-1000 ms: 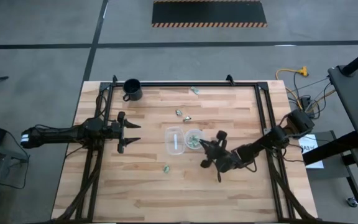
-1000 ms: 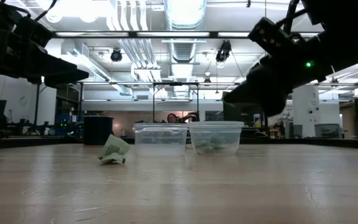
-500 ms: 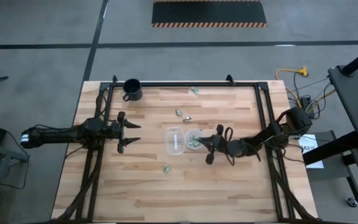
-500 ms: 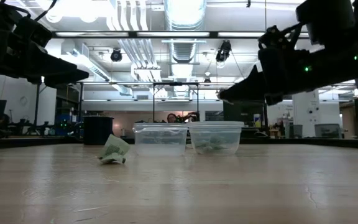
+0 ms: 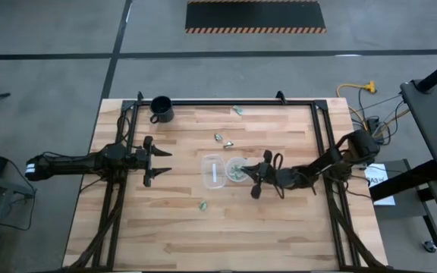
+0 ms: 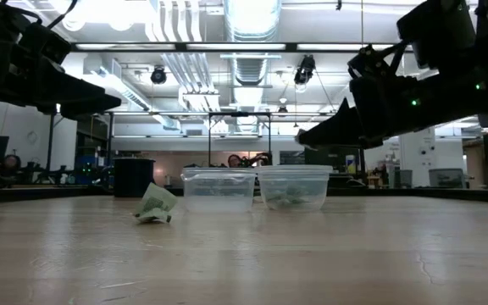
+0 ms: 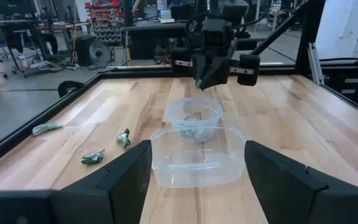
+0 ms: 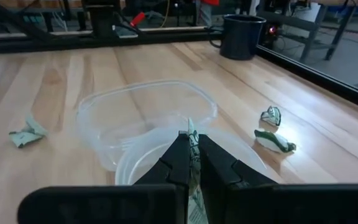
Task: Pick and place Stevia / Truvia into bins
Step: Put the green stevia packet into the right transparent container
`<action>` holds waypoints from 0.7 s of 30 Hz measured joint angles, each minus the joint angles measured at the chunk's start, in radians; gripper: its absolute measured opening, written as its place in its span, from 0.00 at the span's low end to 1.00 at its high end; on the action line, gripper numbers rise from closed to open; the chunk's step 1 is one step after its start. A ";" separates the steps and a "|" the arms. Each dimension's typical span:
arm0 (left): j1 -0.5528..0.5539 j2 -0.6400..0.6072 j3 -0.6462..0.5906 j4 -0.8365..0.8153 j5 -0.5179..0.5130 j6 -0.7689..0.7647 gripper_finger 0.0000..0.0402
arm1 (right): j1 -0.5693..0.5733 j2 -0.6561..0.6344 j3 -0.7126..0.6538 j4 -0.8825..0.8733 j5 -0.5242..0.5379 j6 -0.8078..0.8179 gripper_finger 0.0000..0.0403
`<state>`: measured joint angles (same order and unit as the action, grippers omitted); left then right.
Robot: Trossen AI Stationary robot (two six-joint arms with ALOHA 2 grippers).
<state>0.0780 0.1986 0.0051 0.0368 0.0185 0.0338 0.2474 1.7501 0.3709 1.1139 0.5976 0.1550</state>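
Two clear bins stand side by side mid-table: a squarish one (image 5: 213, 171) and a round one (image 5: 236, 169) with several pale green packets in it. My right gripper (image 5: 248, 177) hovers at the round bin's right rim (image 8: 166, 140), shut on one packet (image 8: 190, 134). My left gripper (image 5: 156, 159) waits open, left of the bins, above the table. Loose packets lie flat on the wood: one near the bins (image 5: 202, 205), two beyond them (image 5: 218, 137) (image 5: 227, 143), one by the far edge (image 5: 238, 110). My right gripper pinches a pale green and white packet between its two fingertips (image 8: 180, 149); the packet's free end (image 8: 189, 126) sticks out past them. The fingers come from the table's right, slanting slightly downward. The packet is lifted clear, above the round bin's rim.
A black mug (image 5: 161, 108) stands at the far left corner. A dark metal frame (image 5: 226, 101) runs along the table's far edge and sides. Bare wood lies on the near half of the table (image 5: 226, 235).
My right gripper, staying shut on the packet, has barely shifted from its place at the round bin's rim, but has tipped from slanting downward to nearly level. It has barely moved in the last half second.
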 joint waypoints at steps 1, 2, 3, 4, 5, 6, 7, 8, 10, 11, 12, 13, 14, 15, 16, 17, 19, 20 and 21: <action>0.000 0.000 0.000 0.000 0.000 0.000 0.60 | 0.000 0.004 0.003 0.000 0.000 -0.004 0.03; 0.000 0.000 0.000 0.000 0.000 0.000 0.60 | 0.000 0.010 0.007 0.001 0.001 -0.011 0.03; 0.000 0.000 0.000 0.000 0.000 0.000 0.60 | 0.000 0.017 0.010 0.001 0.002 -0.020 0.03; 0.000 0.000 0.000 0.000 0.000 0.000 0.60 | 0.000 0.022 0.013 -0.001 0.003 -0.028 0.03; 0.000 0.000 0.000 0.000 0.000 0.000 0.60 | -0.002 0.030 0.016 -0.001 0.004 -0.037 0.03; 0.000 0.000 0.000 0.000 0.000 0.000 0.60 | -0.003 0.035 0.021 0.000 0.004 -0.043 0.03; 0.000 0.000 0.000 0.000 0.000 0.000 0.60 | -0.007 0.038 0.026 -0.001 0.004 -0.048 0.03; 0.000 0.000 0.000 0.000 0.000 0.000 0.60 | -0.010 0.041 0.029 0.000 0.004 -0.053 0.03; 0.000 0.000 0.000 0.000 0.000 0.000 0.60 | -0.019 0.042 0.038 -0.001 0.005 -0.061 0.03; 0.000 -0.001 0.000 0.000 0.000 0.000 0.60 | -0.024 0.041 0.041 0.000 0.004 -0.067 0.03; 0.000 -0.001 0.000 0.000 0.000 0.000 0.60 | -0.030 0.038 0.046 -0.002 0.004 -0.078 0.03; 0.000 0.000 0.000 0.000 0.000 0.000 0.60 | -0.037 0.035 0.052 -0.001 0.004 -0.088 0.03; 0.000 0.000 0.000 0.000 0.000 0.000 0.60 | -0.044 0.031 0.058 -0.001 0.004 -0.098 0.03; 0.000 0.000 0.000 0.000 0.000 0.000 0.60 | -0.050 0.027 0.063 -0.001 0.003 -0.103 0.03; 0.000 0.000 0.000 0.000 0.000 0.000 0.60 | -0.056 0.026 0.068 0.000 -0.003 -0.103 0.03; 0.000 0.000 0.000 0.000 0.000 0.000 0.60 | -0.060 0.026 0.072 0.000 -0.021 -0.103 0.03; 0.000 0.000 0.000 0.000 0.000 0.000 0.60 | -0.062 0.026 0.077 -0.010 -0.061 -0.102 0.03; 0.000 0.000 0.000 0.000 0.000 0.000 0.60 | -0.061 0.026 0.080 -0.011 -0.072 -0.097 0.03; 0.000 0.000 0.000 0.000 0.000 0.000 0.60 | -0.060 0.026 0.081 -0.011 -0.076 -0.091 0.03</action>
<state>0.0780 0.1986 0.0051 0.0368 0.0185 0.0338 0.1874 1.7756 0.4521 1.1032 0.5218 0.0638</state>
